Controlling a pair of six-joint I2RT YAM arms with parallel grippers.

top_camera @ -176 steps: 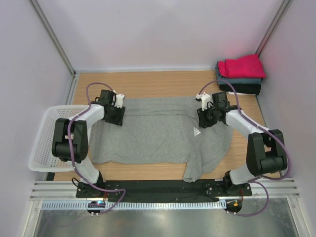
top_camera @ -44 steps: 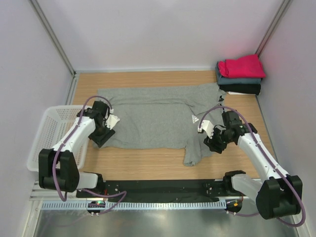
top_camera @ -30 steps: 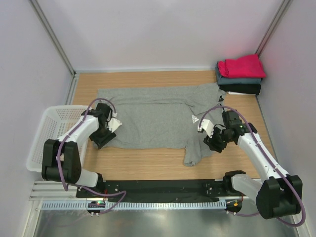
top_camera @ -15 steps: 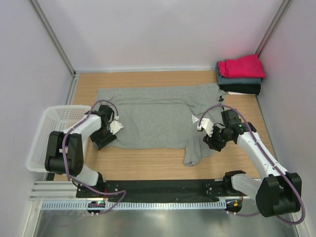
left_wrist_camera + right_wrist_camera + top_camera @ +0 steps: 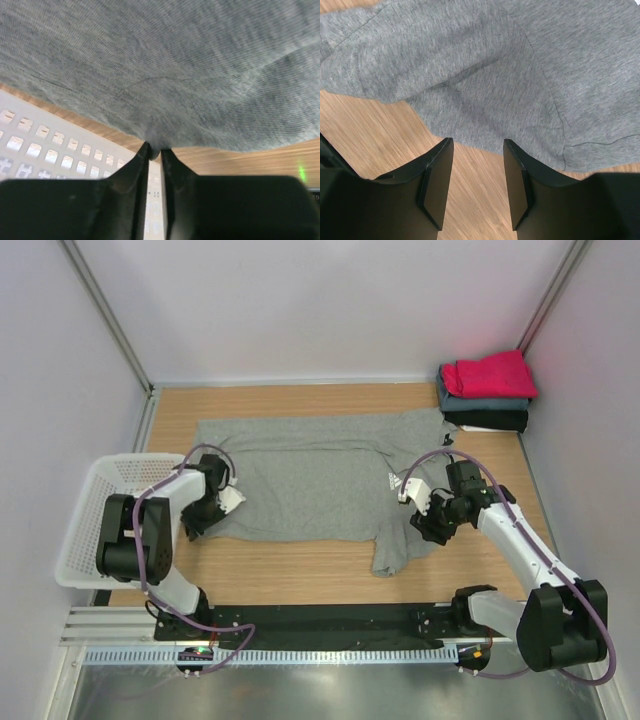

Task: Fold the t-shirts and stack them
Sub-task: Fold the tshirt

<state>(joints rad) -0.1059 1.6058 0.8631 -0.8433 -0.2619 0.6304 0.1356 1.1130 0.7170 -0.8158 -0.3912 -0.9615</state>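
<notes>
The heather-grey t-shirt (image 5: 310,475) lies spread across the wooden table, white print at its right part and one sleeve hanging toward the near edge. My left gripper (image 5: 205,515) is shut on the shirt's left lower edge (image 5: 155,145), pinching a fold of grey cloth. My right gripper (image 5: 432,525) is open and empty just over the shirt's right lower edge (image 5: 485,100), above bare wood. A folded stack at the far right corner has the magenta-red tee (image 5: 490,372) on top, the slate-blue tee (image 5: 480,401) under it and the black tee (image 5: 490,420) at the bottom.
The white mesh basket (image 5: 95,520) stands at the table's left edge, right beside my left gripper; it also shows in the left wrist view (image 5: 45,145). Walls close the table on three sides. A black rail (image 5: 330,618) runs along the near edge.
The left gripper has moved toward the basket and only now closed on the shirt's edge. The right gripper has moved toward the near edge. Much earlier the shirt lay nearer but just as spread out.
</notes>
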